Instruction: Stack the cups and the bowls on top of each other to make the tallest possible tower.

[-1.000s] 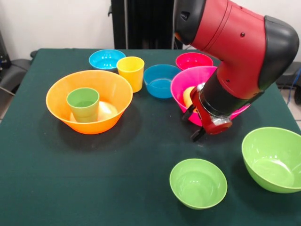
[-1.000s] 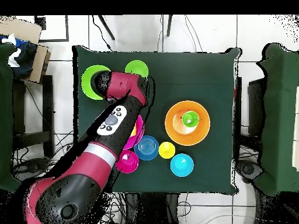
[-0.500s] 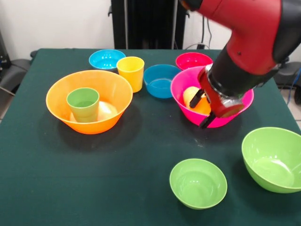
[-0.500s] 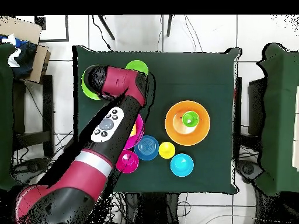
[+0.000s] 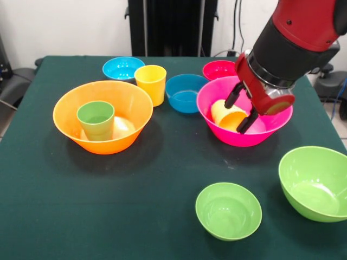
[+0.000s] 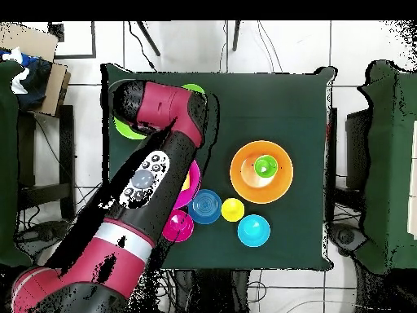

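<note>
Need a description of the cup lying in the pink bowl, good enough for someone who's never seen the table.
Find the large hot pink bowl under the gripper. Inside it lies an orange-yellow cup, tipped on its side with one open gripper finger on either side. It is the only cup not upright: the green cup stands in the large orange bowl, the yellow cup on the table.

Red arm (image 5: 303, 32) angled downward, claw (image 5: 240, 112) spread wide

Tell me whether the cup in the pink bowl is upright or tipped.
Tipped. The cup lies on its side in the pink bowl, its side showing, under the open gripper.
</note>
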Controlling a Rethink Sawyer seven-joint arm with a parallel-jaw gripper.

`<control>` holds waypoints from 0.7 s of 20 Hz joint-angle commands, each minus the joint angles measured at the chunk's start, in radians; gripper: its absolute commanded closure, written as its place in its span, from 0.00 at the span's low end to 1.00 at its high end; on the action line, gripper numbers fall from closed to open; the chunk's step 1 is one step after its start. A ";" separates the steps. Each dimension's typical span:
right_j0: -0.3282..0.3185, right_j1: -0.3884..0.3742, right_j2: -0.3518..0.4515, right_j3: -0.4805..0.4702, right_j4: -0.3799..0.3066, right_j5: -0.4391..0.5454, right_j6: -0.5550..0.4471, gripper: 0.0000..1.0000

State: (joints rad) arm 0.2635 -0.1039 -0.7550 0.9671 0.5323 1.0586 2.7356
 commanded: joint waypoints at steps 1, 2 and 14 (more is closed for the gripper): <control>-0.014 0.033 0.076 -0.026 -0.007 0.114 0.202 0.00; -0.011 0.039 0.077 -0.028 0.001 0.112 0.218 0.00; 0.016 0.057 0.096 0.015 0.063 0.039 0.329 0.00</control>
State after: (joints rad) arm 0.2696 -0.0851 -0.7585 0.9594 0.5731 1.0837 2.8056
